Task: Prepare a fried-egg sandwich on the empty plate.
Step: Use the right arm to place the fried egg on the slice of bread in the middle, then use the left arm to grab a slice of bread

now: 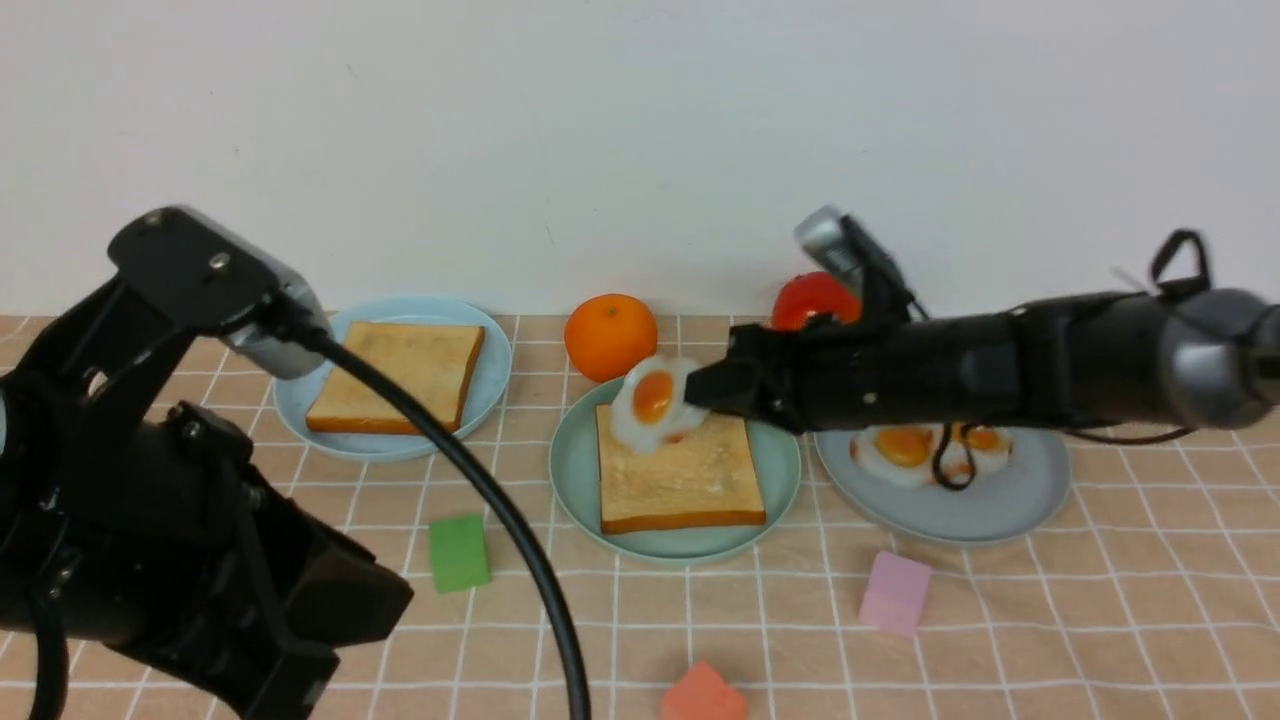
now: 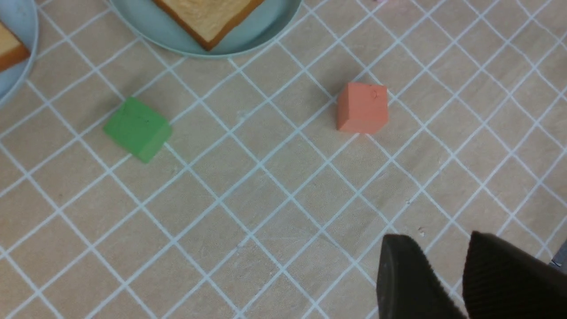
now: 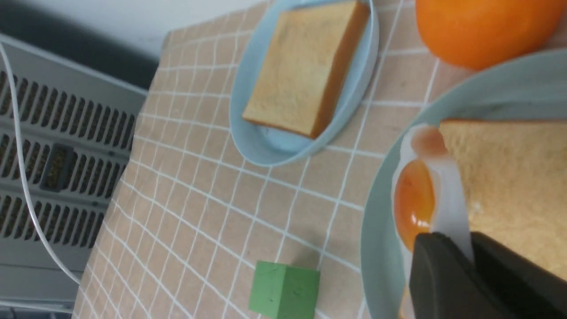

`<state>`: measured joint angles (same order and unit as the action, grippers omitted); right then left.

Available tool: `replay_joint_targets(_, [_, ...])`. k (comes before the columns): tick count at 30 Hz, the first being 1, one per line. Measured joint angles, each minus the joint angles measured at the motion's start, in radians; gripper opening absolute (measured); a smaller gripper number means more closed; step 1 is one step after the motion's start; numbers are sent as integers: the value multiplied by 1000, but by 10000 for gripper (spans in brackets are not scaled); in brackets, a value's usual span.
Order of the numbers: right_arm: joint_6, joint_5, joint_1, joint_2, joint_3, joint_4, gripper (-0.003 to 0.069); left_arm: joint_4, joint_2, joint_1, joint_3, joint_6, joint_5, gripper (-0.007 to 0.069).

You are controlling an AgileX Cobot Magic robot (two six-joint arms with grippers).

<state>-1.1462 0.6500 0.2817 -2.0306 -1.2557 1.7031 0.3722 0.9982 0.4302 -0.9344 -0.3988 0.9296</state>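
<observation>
My right gripper [image 1: 700, 390] is shut on the edge of a fried egg [image 1: 652, 400], white with an orange yolk. It holds the egg tilted above the far left corner of a toast slice [image 1: 680, 480] that lies on the mint-green plate [image 1: 575, 470]. In the right wrist view the white of the egg [image 3: 443, 190] is pinched between the fingers [image 3: 434, 270], beside the toast [image 3: 518, 186]. A second toast slice [image 1: 400, 375] lies on the light blue plate [image 1: 495, 375] at the left. My left gripper [image 2: 436, 241] hangs open over bare tablecloth with nothing between its fingers.
A grey-blue plate [image 1: 1000, 510] at the right holds more fried eggs [image 1: 905, 445] under my right arm. An orange [image 1: 610, 335] and a tomato [image 1: 812, 298] stand behind the plates. A green block [image 1: 458, 552], a pink block [image 1: 895, 592] and a red block [image 1: 703, 695] lie nearer the front.
</observation>
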Motion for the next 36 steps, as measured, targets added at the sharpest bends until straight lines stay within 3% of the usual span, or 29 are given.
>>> replay_joint_targets(3, [0, -8, 0, -29, -6, 0, 64, 0, 0, 0, 0, 0, 0, 218])
replay_joint_targets(8, [0, -32, 0, -43, -7, 7, 158, 3, 0, 0, 0, 0, 0, 219])
replay_joint_targets(11, [0, -32, -1, -43, -8, 4, 259, 3, 0, 0, 0, 0, -1, 221])
replay_joint_targets(12, [0, -32, -3, -40, -8, -20, 335, 3, 0, 0, 0, 0, -7, 221])
replay_joint_targets(13, [0, -32, -5, -38, -8, -29, 345, 3, 0, 0, 0, 0, -9, 221])
replay_joint_targets(17, [0, 0, -55, 14, -8, -151, 540, 5, 2, 0, 0, 9, -46, 226])
replay_joint_targets(20, [0, 77, -127, 83, -8, -204, 612, 24, 16, 0, 0, 57, -85, 230])
replay_joint_targets(23, [10, 187, -206, 174, -8, -235, 627, 57, 52, 0, 0, 130, -138, 234])
replay_joint_targets(27, [51, 298, -263, 288, -8, -308, 591, 87, 107, 0, 0, 166, -201, 236])
replay_joint_targets(30, [142, 386, -266, 435, -8, -519, 516, 111, 208, 0, 0, 177, -320, 237])
replay_joint_targets(31, [150, 386, -263, 435, -8, -534, 512, 111, 214, 0, 0, 177, -327, 237])
replay_joint_targets(33, [272, 396, -221, 525, -9, -728, 456, 117, 287, -18, 0, 177, -424, 238])
replay_joint_targets(34, [272, 394, -216, 531, -9, -744, 456, 117, 299, -21, 0, 177, -438, 238])
replay_joint_targets(36, [437, 393, -144, 613, -9, -963, 395, 125, 366, -94, -14, 191, -508, 238])
